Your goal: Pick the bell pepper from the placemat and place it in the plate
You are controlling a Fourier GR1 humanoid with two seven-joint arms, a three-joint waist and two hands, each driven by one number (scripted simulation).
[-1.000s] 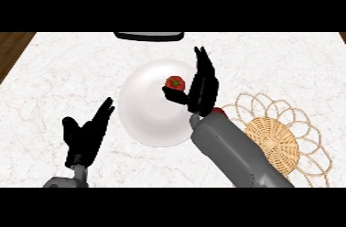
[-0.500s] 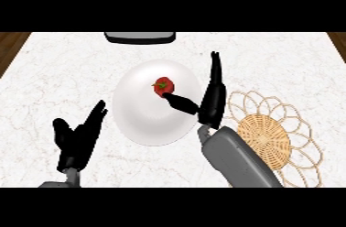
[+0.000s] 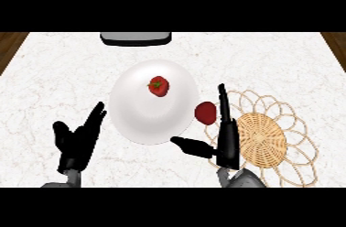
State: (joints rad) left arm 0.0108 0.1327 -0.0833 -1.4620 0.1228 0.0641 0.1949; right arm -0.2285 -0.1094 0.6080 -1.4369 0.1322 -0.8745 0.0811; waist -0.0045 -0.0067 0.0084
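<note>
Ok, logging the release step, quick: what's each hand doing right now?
Left hand: open, holding nothing, low on the left of the counter.
Right hand: open, fingers straight, holding nothing; the bell pepper lies on the plate.

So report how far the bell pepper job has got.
Done, by the look of it: the bell pepper lies on the white plate, off the placemat. In hand: nothing; the right hand is open beside the plate, over the placemat's edge, and the left hand rests open at lower left. A red round thing sits by the plate's rim. Left: apparently nothing.
</note>
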